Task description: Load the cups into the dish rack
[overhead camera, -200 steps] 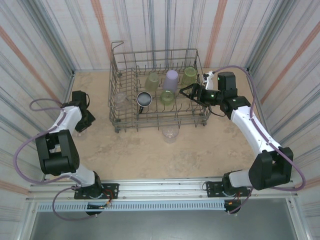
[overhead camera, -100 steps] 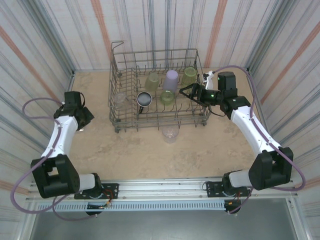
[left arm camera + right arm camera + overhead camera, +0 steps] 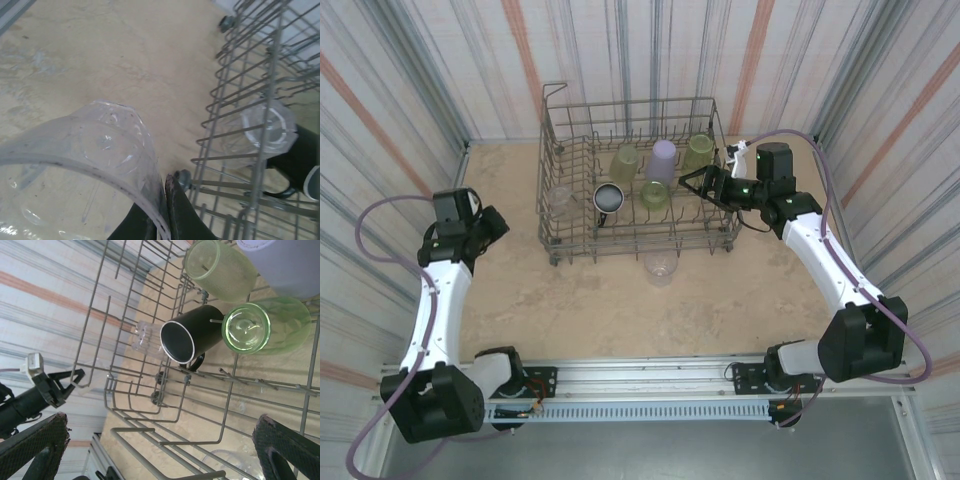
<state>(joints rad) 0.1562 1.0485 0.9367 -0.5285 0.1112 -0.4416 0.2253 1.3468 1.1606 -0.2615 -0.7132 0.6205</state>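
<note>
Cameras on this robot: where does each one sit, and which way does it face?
Top external: above and behind the arms, looking down at the table and dish rack; both arms show, with left pincer and right pincer.
Left wrist: on the left arm's wrist, looking past its shut fingers, which pinch a clear cup by its rim, towards the rack.
Right wrist: on the right arm's wrist, looking between its open fingers into the rack at the dark cup.
Shared: both wrist views catch the dark cup.
</note>
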